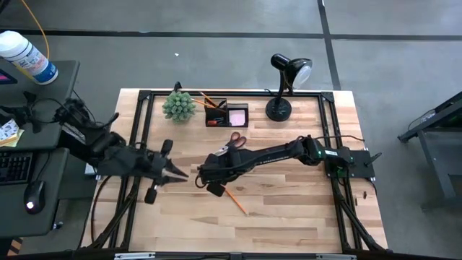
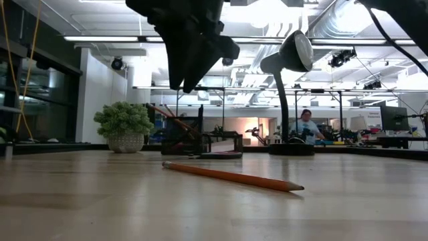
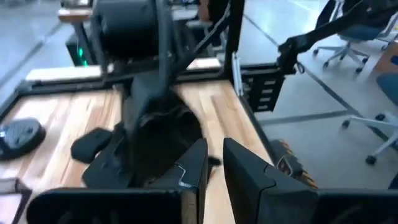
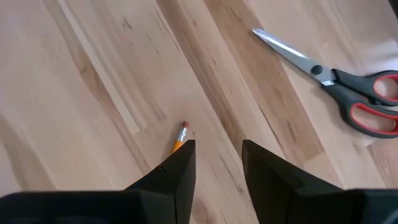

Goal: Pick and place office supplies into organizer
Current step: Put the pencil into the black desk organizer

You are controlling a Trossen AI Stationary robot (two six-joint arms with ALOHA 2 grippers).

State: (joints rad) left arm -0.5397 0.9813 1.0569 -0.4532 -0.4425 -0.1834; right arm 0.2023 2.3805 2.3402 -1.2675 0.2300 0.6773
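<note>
pencil (image 1: 236,199) flat beneath empty, part-open right gripper (image 4: 216,163)

Honestly, nothing readable anywhere here. The white bottle (image 1: 27,56) in the upper left of the high view has a blue label, but any print on it is way too small to make out. The papers (image 1: 9,130) at the left edge show some marks, also illegible. The pencil (image 2: 231,176) lying mid-frame in the low view shows no stamp I can read, and the scissors (image 4: 339,81) at the right of the right wrist view carry no visible brand.
</note>
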